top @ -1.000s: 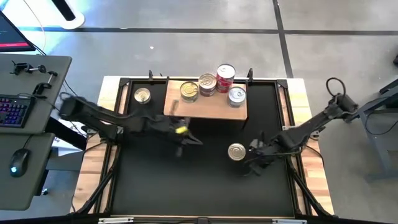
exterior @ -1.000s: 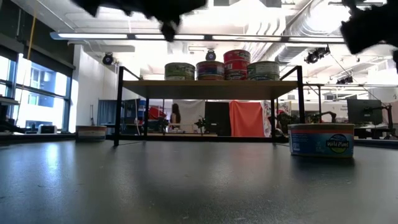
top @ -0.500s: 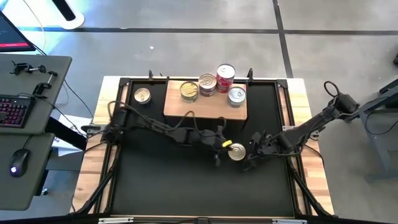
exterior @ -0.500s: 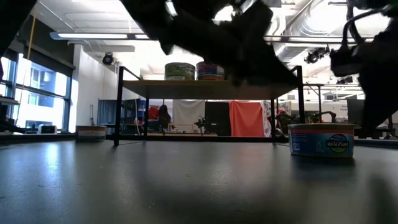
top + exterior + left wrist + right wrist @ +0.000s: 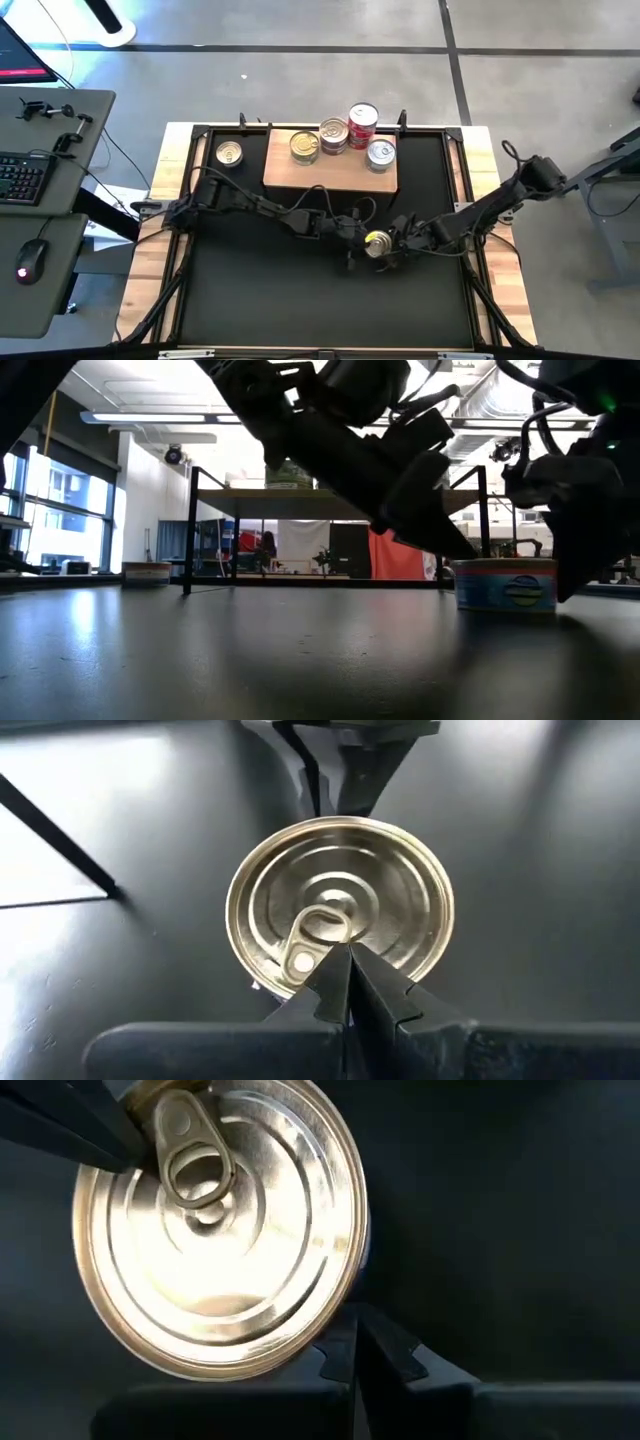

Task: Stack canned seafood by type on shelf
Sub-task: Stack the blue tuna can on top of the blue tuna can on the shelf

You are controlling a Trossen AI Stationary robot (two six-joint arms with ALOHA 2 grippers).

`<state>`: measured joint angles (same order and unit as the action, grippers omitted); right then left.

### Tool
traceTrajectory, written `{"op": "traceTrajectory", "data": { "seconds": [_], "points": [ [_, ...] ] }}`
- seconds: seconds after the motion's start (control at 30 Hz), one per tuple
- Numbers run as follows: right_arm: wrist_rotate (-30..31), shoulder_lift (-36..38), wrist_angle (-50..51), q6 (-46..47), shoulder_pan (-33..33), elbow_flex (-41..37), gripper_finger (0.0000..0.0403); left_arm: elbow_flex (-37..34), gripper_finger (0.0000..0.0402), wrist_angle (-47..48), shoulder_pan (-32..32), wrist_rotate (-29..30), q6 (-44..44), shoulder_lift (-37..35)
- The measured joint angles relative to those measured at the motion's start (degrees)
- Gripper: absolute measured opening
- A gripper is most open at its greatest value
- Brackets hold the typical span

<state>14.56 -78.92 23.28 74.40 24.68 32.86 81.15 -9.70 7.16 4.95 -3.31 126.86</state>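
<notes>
Seen from above, a black mat [image 5: 300, 290] covers the table. One tin [image 5: 377, 242] with a gold lid lies on it, in front of the wooden shelf [image 5: 335, 172], between the left gripper [image 5: 358, 242] and the right gripper [image 5: 398, 243]. The level view alone shows the tin's blue side label [image 5: 504, 585]. Each wrist view shows its own fingers pressed together, tips at the lid's rim; whether they touch it is hard to tell.
</notes>
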Motion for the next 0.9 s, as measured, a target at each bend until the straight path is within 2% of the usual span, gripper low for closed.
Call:
{"op": "traceTrajectory", "data": {
  "seconds": [0.13, 0.3, 0.47, 0.73, 0.9],
  "points": [
    [-0.2, -0.5, -2.4, 0.4, -0.3, 0.6, 0.0000, 0.2, 0.0000, 5.4, 0.2, 0.1, 1.1, -0.3],
    [-0.6, -0.3, 1.0, -2.0, -0.2, 6.9, 0.0000, 0.0, 0.0000, 14.6, 1.3, 0.6, 1.6, -1.5],
    [2.4, -0.2, 2.1, -6.0, -0.4, 13.4, 0.0000, -3.5, 0.0000, 17.2, 3.0, 1.3, -0.5, -4.1],
    [6.5, -0.3, 5.5, -9.8, -1.6, 20.7, 0.0000, -9.6, 0.0000, 22.7, 2.9, 1.9, 0.1, -13.2],
    [8.6, -0.3, 7.7, -12.6, -1.5, 28.8, 0.0000, -17.8, 0.0000, 25.1, 3.0, 4.5, 1.8, -22.3]
  ]
}}
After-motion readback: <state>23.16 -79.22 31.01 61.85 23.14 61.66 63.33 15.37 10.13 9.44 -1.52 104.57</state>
